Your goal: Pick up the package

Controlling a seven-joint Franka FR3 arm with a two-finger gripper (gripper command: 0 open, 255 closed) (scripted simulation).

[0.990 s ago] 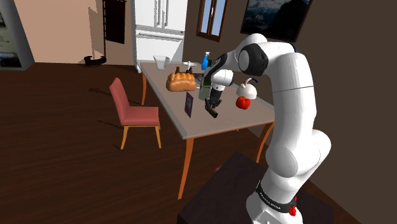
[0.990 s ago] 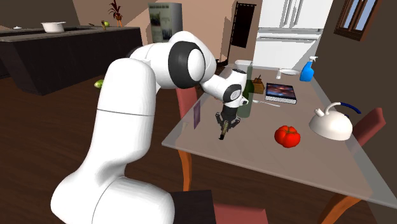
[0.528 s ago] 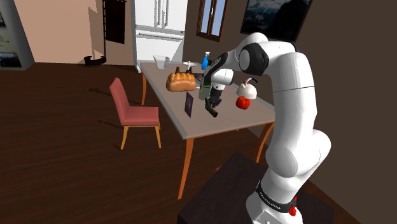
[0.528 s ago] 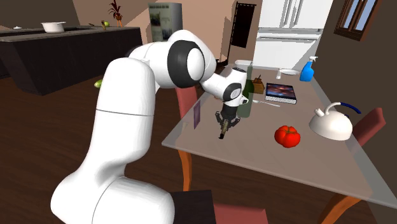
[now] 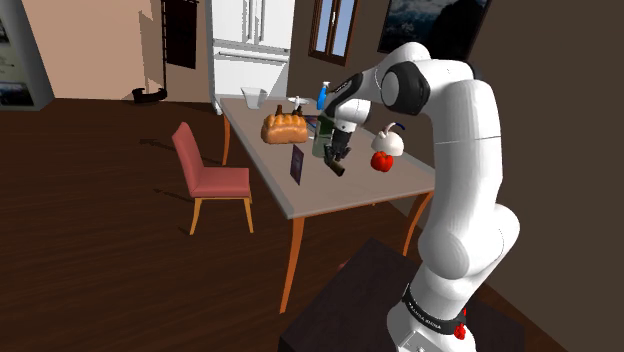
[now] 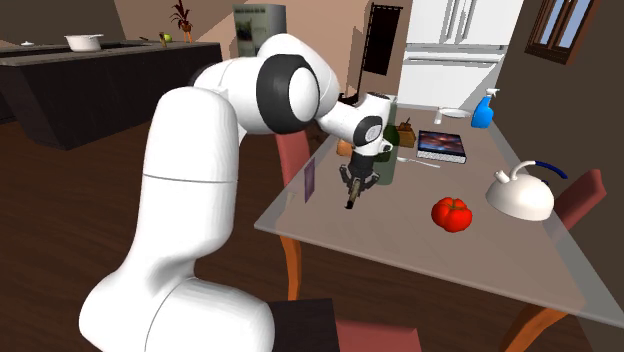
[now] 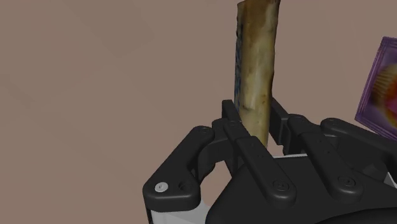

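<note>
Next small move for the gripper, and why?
Probably a short straight lift: the gripper is shut on the thin tan package, which seems low over the table, with a purple card standing nearby, so height buys clearance.

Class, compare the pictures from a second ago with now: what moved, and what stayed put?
The gripper has risen a little above the table, lifting the package clasped between its fingers. Nothing was newly grasped or released. The red vegetable, white kettle, bread loaf and purple card stayed where they were.
</note>
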